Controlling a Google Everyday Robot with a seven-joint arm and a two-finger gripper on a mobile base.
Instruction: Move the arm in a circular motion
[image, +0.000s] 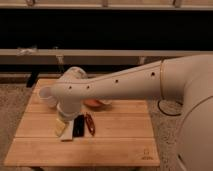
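1. The arm (125, 85) is very big and cream-white. It comes in from 3 o'clock and reaches across toward 9 o'clock. A row of small dark holes runs along its side.
2. The fattest part of the arm fills the edge of the view from 3 o'clock down to 5 o'clock.
3. The thin end of the arm is over the 9 o'clock side of the wooden table (115, 145). There it has a round joint, and the last part turns down toward the table top.
4. The gripper (60, 127) is the small pale-yellow tip. It is at 6 o'clock from the round joint and at 9 o'clock from the middle of the table. I cannot tell how high it is over the wood, or if it touches. I cannot tell if the gripper is open or shut, or if it has hold of anything.
5. A flat black block (78, 126) lies just beside the gripper, at its 3 o'clock.
6. A small white piece (66, 136) shows at 6 o'clock from the gripper, next to the black block.
7. A thin dark red thing (90, 124) lies just at 3 o'clock from the black block. I cannot tell what it is.
8. An orange bowl (95, 103) sits toward the table's 12 o'clock side. The arm hides most of it.
9. A dark cord (162, 107) lies on the speckled floor (12, 107) at 3 o'clock from the table.
10. Behind the table, a long pale rail (100, 52) runs across a dark wall.
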